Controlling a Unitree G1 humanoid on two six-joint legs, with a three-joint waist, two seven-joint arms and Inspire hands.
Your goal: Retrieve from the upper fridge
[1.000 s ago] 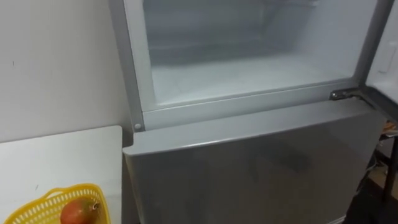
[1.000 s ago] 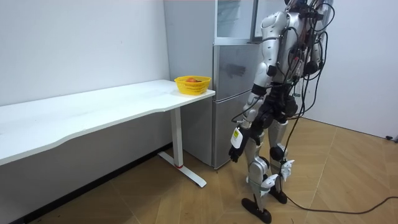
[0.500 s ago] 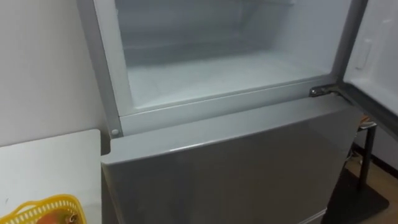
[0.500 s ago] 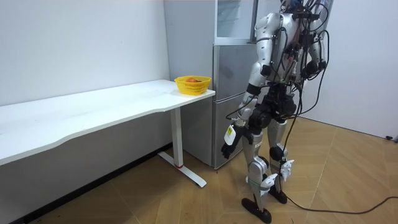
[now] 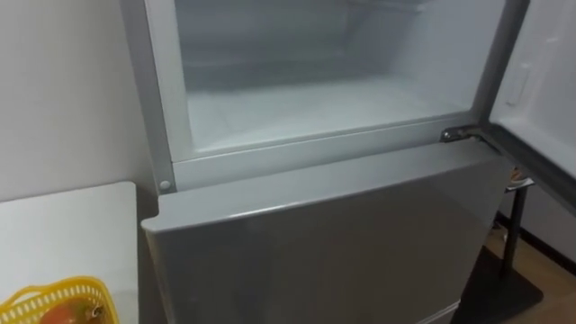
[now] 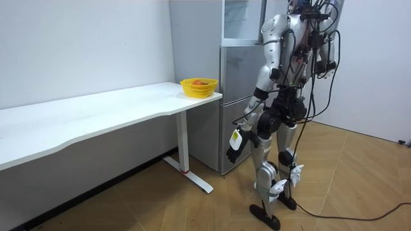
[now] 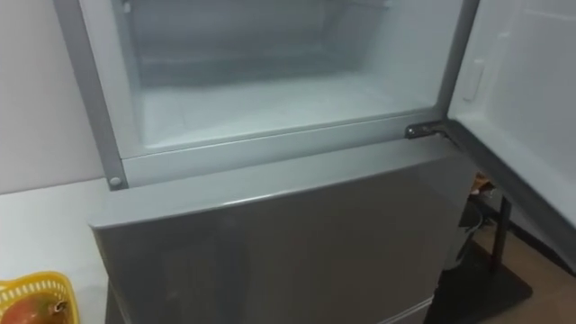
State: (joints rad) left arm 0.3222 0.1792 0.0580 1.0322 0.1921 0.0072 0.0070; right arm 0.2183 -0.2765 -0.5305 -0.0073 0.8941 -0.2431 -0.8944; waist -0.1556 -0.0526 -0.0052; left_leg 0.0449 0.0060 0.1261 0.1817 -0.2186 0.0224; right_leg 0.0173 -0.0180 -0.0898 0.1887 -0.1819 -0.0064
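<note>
While low beside the fridge (image 6: 235, 80), left hand (image 6: 234, 146) slack; empty.

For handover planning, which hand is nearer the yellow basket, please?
Left. The left hand hangs low on the side toward the yellow basket; the right arm is beyond the torso.

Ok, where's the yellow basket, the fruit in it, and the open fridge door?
yellow basket (image 6: 198, 92): room view, on its front wall.
fruit (image 5: 63, 315): left eye view, on its top side.
open fridge door (image 7: 526, 99): right eye view, on its white inner side.
</note>
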